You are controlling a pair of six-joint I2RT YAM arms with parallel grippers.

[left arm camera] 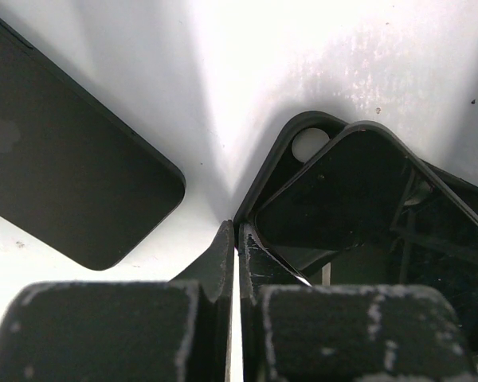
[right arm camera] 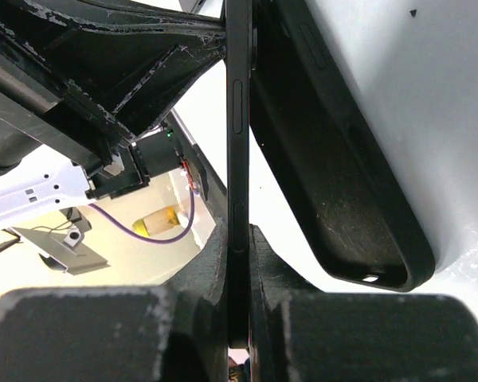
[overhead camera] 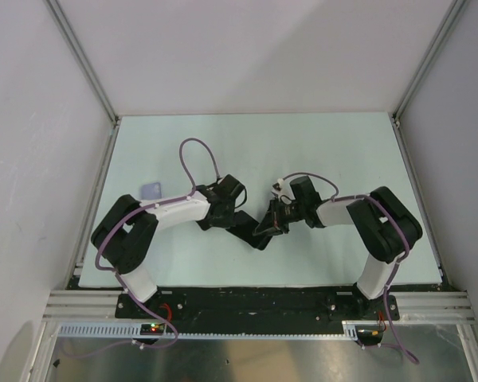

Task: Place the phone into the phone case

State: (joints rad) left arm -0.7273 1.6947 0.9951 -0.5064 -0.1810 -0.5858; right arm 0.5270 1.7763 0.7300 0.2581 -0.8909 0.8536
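Not seated yet: right pincer (right arm camera: 240, 259) pinches phone (right arm camera: 239, 119), case (right arm camera: 342, 199) at its 3 o'clock, left pincer (left arm camera: 237, 239) nips case rim.

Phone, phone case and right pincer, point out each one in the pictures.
phone (right arm camera: 238, 159): right wrist view, on its narrow side edge.
phone case (right arm camera: 342, 199): right wrist view, on its dark inner wall.
right pincer (right arm camera: 239, 247): right wrist view, midway between fingertips clamping the phone.
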